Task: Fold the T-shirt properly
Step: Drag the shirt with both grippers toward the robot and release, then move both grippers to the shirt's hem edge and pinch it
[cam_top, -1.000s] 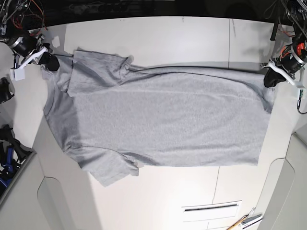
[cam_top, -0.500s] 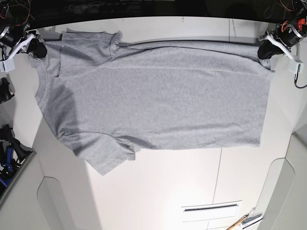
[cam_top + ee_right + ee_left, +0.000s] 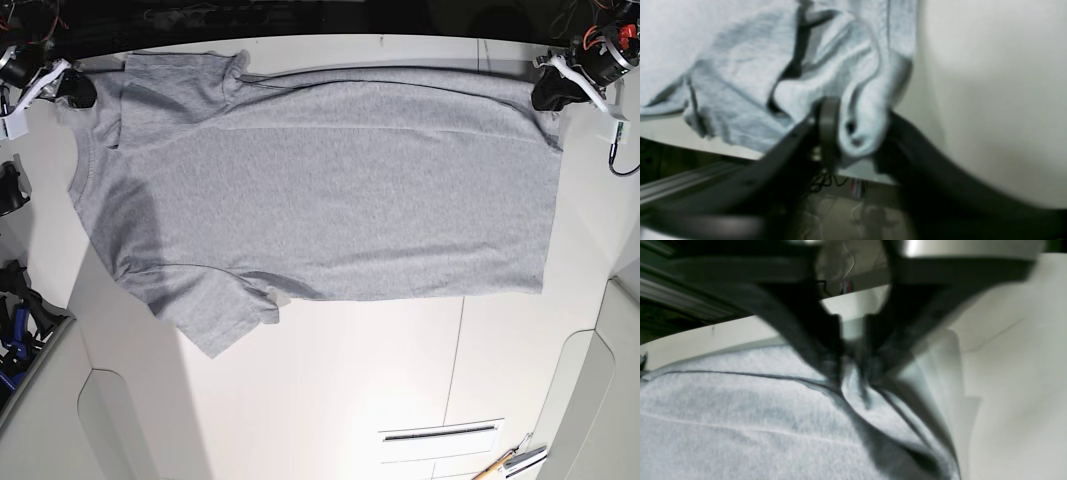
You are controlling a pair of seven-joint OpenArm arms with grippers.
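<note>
over the last second both arms dragged the t-shirt (image 3: 330,190) toward the far edge of the surface (image 3: 350,400), flattening it. left end effector (image 3: 555,92) pinched the hem corner, right end effector (image 3: 72,90) the shoulder; folding remained.

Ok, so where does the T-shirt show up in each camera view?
Base: the T-shirt spreads across the table's upper half.
Left wrist: lower left, pinched by the left gripper.
Right wrist: upper left, bunched in the right gripper.
Shared landmark: the white table.
</note>
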